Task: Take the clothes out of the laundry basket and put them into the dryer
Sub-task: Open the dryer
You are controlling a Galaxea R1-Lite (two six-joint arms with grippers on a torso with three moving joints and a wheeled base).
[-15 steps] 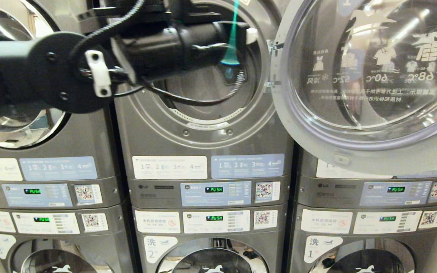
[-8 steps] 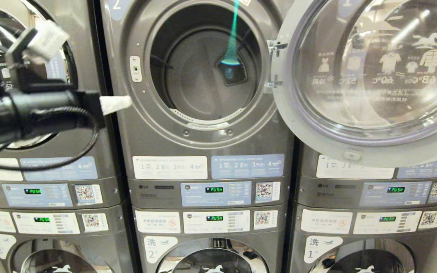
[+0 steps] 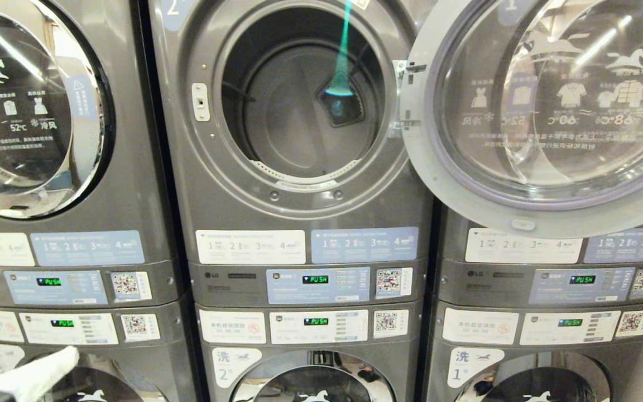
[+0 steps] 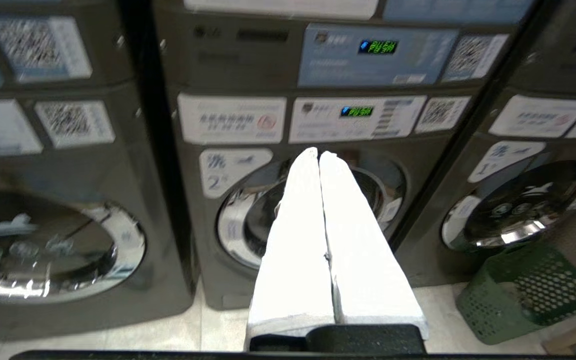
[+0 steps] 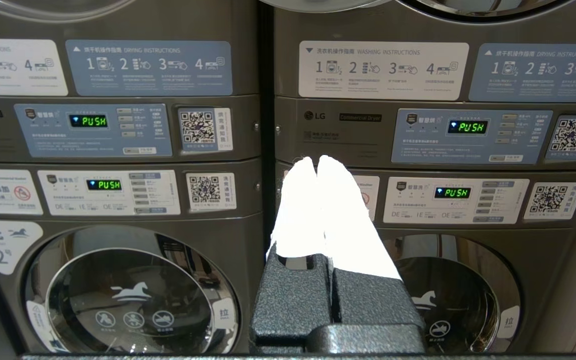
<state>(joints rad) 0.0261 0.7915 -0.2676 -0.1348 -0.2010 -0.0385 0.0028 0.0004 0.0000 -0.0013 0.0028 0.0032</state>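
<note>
The middle upper dryer [image 3: 299, 184] stands open, its round door [image 3: 545, 212] swung out to the right. Inside the dark drum a teal streak [image 3: 344, 56] shows; I cannot tell what it is. My left gripper [image 3: 67, 354] is low at the left edge of the head view, in front of the lower machines. Its white fingers [image 4: 298, 240] are pressed together and shut on nothing. The green laundry basket [image 4: 528, 290] sits on the floor by the lower right washer. No clothes show. My right gripper [image 5: 316, 159] is shut and empty, facing the lower control panels.
Three stacked grey machines fill the view, with control panels [image 3: 316, 279] reading PUSH. The left upper door [image 3: 25, 111] is closed. The lower washer doors [image 5: 133, 300] are closed. Pale floor tiles [image 4: 168, 330] run in front of the machines.
My left arm has come out of the dryer opening, swung left and dropped to the bottom left corner of the head view. The open door has shifted slightly.
</note>
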